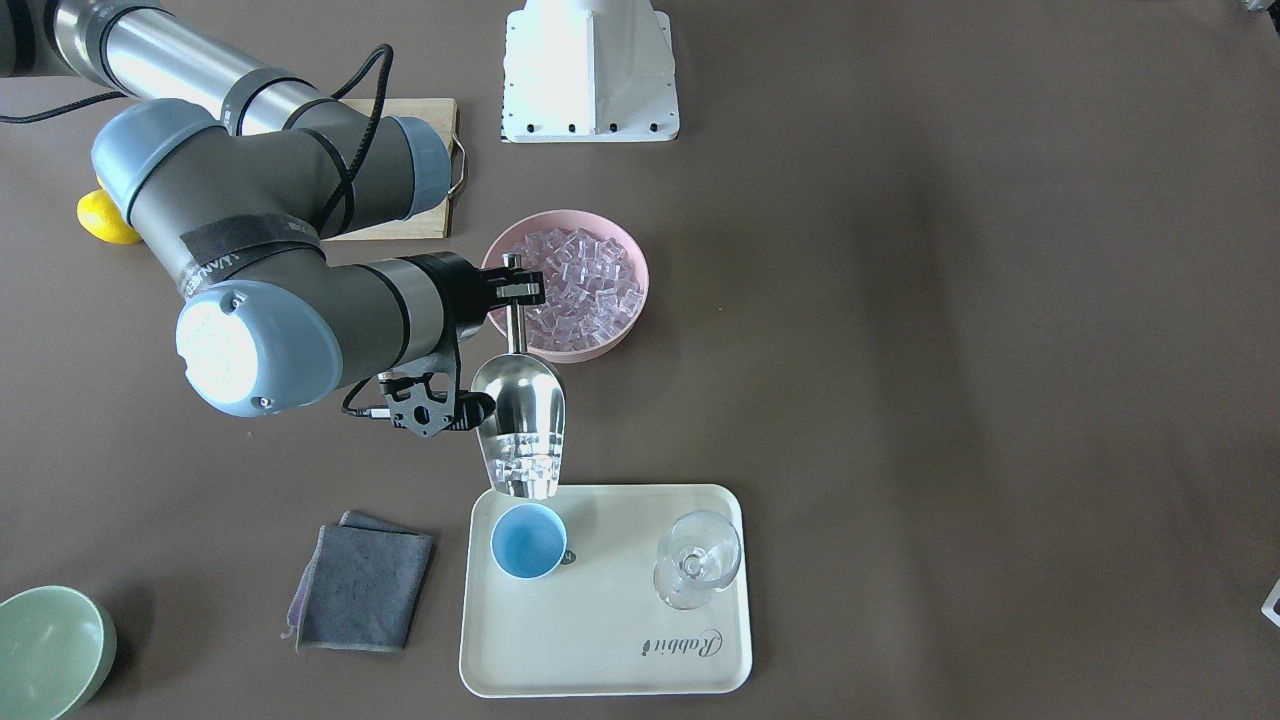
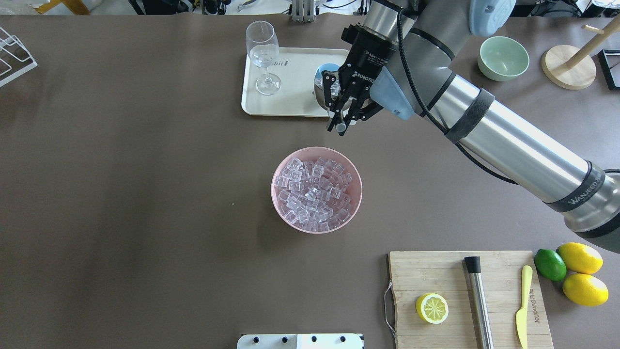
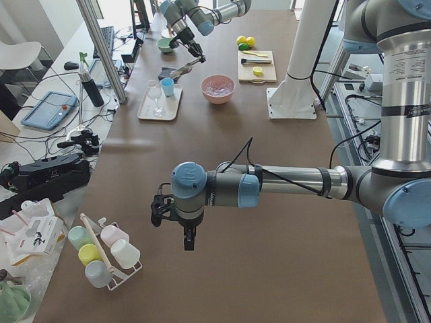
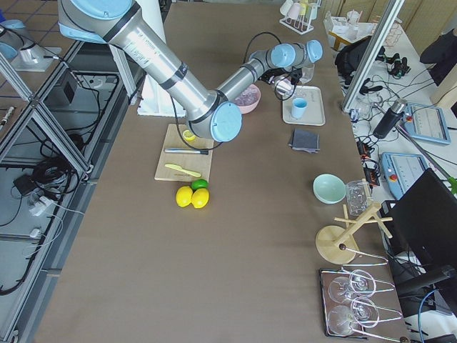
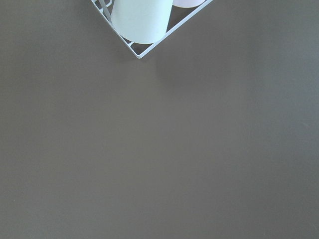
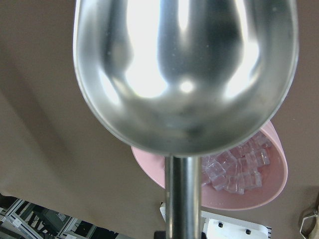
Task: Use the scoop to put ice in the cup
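My right gripper [image 1: 512, 287] is shut on the thin handle of the steel scoop [image 1: 520, 415]. The scoop tilts mouth-down, with several clear ice cubes [image 1: 520, 462] near its lip, just above the light-blue cup [image 1: 528, 540]. The cup stands on the cream tray [image 1: 610, 640], and only its blue inside shows. In the overhead view the gripper [image 2: 345, 110] covers most of the cup [image 2: 327, 69]. The pink bowl [image 1: 630, 300] holds many ice cubes [image 2: 315, 191]. The right wrist view shows the scoop's hollow inside. My left gripper [image 3: 188, 242] hangs over bare table; I cannot tell its state.
A stemmed glass [image 1: 697, 560] stands on the tray to the cup's side. A grey cloth [image 1: 360, 588] and a pale green bowl [image 1: 45, 650] lie beside the tray. A cutting board [image 2: 465, 300] holds a lemon half, a steel rod and a knife. A mug rack [image 5: 139, 25] is near the left wrist.
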You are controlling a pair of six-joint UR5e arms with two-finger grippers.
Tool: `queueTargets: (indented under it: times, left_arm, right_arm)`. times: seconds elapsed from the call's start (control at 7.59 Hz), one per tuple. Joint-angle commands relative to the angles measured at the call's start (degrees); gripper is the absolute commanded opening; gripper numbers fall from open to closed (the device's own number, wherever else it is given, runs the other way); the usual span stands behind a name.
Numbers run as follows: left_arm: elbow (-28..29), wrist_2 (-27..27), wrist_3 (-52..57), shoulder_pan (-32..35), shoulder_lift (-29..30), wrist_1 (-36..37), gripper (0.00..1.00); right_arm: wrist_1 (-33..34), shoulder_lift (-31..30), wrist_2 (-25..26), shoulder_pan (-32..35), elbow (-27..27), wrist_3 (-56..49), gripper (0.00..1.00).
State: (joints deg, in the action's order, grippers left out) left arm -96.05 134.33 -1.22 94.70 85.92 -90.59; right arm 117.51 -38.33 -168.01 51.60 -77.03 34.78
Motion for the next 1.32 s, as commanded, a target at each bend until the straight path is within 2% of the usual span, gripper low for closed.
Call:
queueTargets:
  times: [0.0,0.79,1.05,1.19]
  left_arm:
    - [1.91,-0.12,-0.45,-0.48,0.12,-0.03,0.98]
    - [2.98,0.14,-0.45,0.13,-0.31,-1.0,0.98]
    - [3.33,0.14,-0.54,-0.13,-0.23,-1.0,0.98]
    - [3.33,0.14,-0.54,-0.05,-0.23,-1.0,0.98]
  right_arm:
    - [-0.79,-0.17,-1.53,0.17,0.47,-0.06,0.0]
    - [-2.11,-0.52,-1.53,0.17,1.0,0.03,0.0]
    - [-2.11,-2.09,0.13,0.17,-1.35,0.03,0.0]
    - [-2.03,-3.67,3.36,0.08,-4.68,0.11,0.0]
